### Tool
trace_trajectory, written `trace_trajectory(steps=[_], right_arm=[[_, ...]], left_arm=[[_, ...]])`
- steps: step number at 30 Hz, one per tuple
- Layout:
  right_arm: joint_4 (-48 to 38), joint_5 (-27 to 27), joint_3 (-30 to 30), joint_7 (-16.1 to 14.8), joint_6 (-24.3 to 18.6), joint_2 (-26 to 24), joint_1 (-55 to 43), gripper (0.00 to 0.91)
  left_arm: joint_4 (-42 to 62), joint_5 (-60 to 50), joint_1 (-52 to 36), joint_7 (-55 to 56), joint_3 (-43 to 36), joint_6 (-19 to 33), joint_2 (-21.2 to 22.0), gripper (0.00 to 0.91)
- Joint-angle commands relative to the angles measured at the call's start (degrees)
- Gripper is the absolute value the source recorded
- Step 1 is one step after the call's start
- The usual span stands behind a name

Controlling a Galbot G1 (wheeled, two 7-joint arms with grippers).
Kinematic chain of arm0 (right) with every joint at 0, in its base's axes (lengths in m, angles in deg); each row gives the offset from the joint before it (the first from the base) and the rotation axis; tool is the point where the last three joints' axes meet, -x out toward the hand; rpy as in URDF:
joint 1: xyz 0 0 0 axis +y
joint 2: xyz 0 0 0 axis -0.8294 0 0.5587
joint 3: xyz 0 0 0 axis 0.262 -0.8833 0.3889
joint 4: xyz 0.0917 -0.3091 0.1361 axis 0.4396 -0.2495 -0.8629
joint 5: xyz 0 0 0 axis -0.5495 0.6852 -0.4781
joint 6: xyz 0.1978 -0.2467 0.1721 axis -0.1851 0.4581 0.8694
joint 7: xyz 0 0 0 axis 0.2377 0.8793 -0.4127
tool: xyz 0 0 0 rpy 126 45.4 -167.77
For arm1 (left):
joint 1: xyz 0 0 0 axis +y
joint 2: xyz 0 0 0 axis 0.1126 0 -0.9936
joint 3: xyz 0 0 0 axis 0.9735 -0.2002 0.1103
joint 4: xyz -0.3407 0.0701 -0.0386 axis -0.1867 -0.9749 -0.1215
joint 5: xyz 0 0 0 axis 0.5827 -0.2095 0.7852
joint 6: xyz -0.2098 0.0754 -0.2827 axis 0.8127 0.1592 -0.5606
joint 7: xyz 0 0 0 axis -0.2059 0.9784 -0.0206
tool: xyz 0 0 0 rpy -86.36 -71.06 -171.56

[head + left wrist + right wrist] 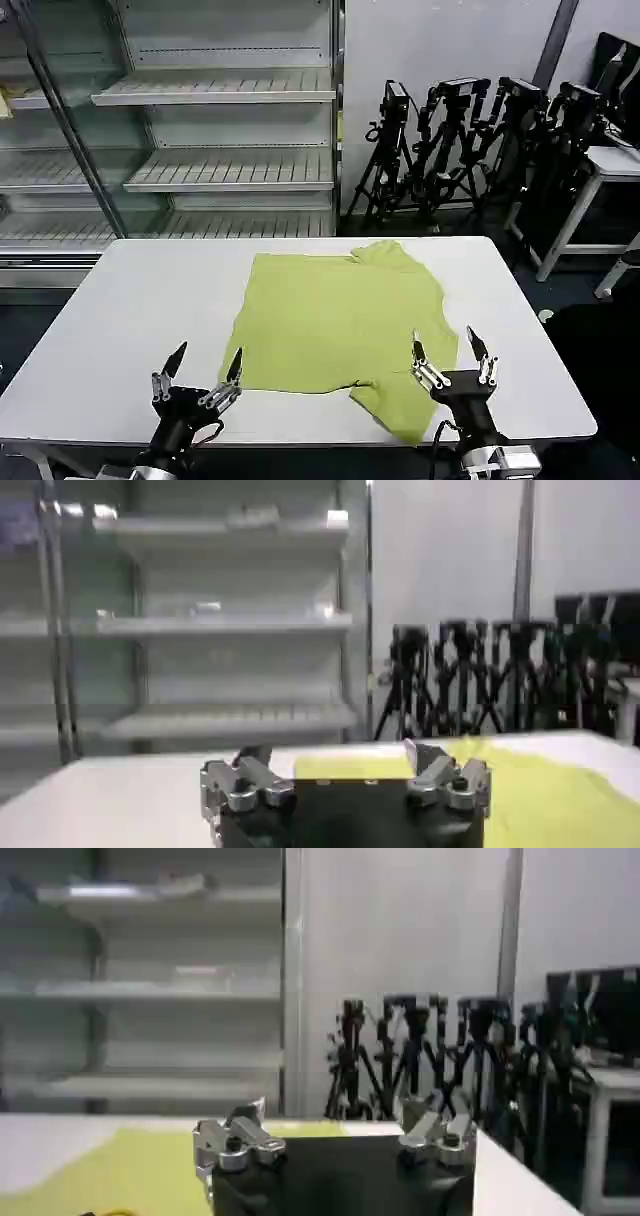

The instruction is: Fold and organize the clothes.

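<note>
The clothes are one lime T-shirt lying spread on the white table, its far right corner bunched and a flap of cloth reaching the near edge. My left gripper hovers open just off the shirt's near left corner, nothing between its fingers. Over the shirt's near right part my right gripper is open and holds nothing. The left wrist view shows the shirt beyond the open left gripper. In the right wrist view the shirt lies ahead of the open right gripper.
A metal shelf unit stands behind the table. Several black tripods with cameras fill the back right, beside another white table. Bare tabletop lies to the shirt's left.
</note>
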Motion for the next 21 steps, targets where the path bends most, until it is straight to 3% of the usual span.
trace_trajectory(steps=[1, 21], right_arm=[[-0.7, -0.5, -0.4, 2.6, 5.3, -0.1, 3.8, 0.907], [-5.1, 3.6, -6.2, 3.0, 5.4, 2.5, 4.6, 0.907]], left_arm=[[4.0, 1.3, -1.1, 1.2, -0.4, -13.2, -1.7, 0.907], [11.2, 9.4, -8.8, 1.6, -1.4, -14.4, -2.9, 0.907]])
